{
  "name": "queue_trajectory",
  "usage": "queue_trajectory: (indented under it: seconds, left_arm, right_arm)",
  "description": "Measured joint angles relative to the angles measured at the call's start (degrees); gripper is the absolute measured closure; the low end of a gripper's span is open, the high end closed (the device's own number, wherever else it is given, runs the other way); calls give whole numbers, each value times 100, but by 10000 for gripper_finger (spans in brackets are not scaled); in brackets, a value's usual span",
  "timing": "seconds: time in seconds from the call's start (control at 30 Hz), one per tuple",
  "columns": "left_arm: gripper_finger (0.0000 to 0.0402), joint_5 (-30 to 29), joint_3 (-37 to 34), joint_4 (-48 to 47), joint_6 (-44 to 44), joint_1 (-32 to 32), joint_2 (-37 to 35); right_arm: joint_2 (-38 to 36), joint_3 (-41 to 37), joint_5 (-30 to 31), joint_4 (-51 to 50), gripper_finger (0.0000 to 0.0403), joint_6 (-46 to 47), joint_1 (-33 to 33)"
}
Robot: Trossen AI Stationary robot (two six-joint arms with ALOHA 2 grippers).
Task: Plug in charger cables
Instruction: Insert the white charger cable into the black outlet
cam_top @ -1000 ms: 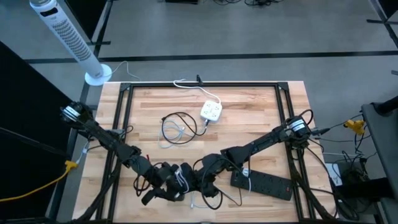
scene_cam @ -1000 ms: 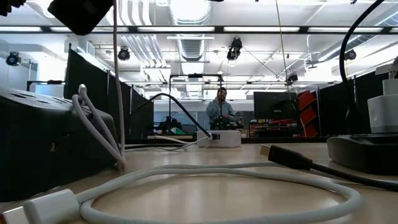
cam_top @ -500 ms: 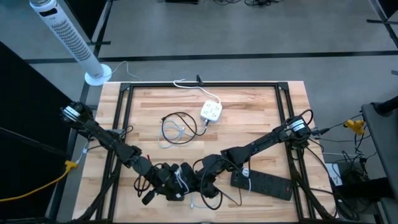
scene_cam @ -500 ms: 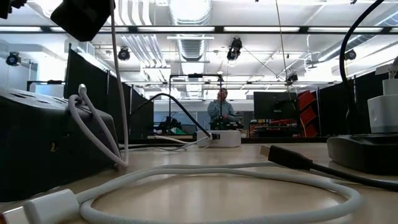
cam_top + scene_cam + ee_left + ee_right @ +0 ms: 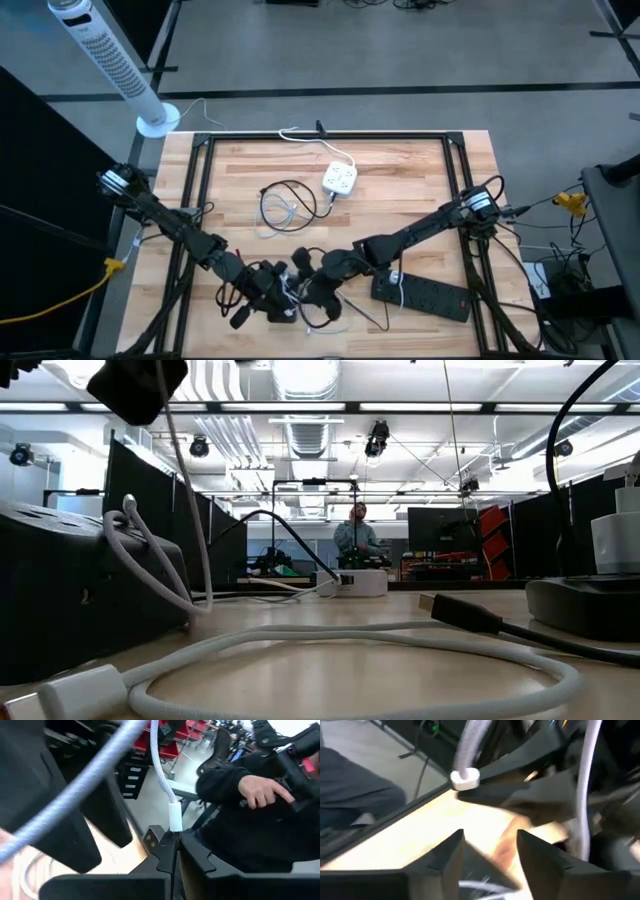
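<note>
Near the table's front edge my left gripper (image 5: 283, 291) is shut on the plug end of a white charger cable (image 5: 159, 760). My right gripper (image 5: 308, 285) faces it closely from the right, open (image 5: 490, 847) and holding nothing. The right wrist view shows the white plug (image 5: 465, 779) sticking out of the left gripper's dark fingers. More of the white cable (image 5: 350, 645) lies looped on the table. Another coil of black and white charger cables (image 5: 286, 205) lies at mid-table. My left gripper pinches the white cable at its plug end between its two fingertips. The white sleeve (image 5: 174, 819) stands just beyond the tips. The fingers come nearly level, from the table's left. The plug is lifted clear, and the cable rises from it and curves back over the gripper.
A white socket cube (image 5: 340, 180) with its cord sits toward the far side. A black power strip (image 5: 425, 293) lies at the near right under the right arm. A black plug (image 5: 455, 610) lies on the table. A person's hand (image 5: 260, 792) shows beyond the table.
My right gripper has rolled at the wrist, and its end now lies a little farther from the left gripper. In the low view the hanging white cable has swung to a less steep slant. Both arms have otherwise kept their places.
</note>
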Motion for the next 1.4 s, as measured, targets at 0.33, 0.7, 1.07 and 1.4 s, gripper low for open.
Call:
queue_trajectory:
  seconds: [0.33,0.7,1.07,1.4]
  left_arm:
    - [399,-1248,0,-564,273,0,-31]
    - [399,-2016,-2,-1148,136,-2,-126]
    - [399,-2521,-2,-1250,289,-2,-146]
    - [399,-2543,-2,-1284,298,2,-151]
  right_arm:
    - [-11,25,350,-284,191,2487,25]
    - [-105,90,913,-1031,228,3652,-2]
    - [-232,145,1112,-1361,255,4142,-14]
    - [-232,145,1146,-1542,385,4364,-63]
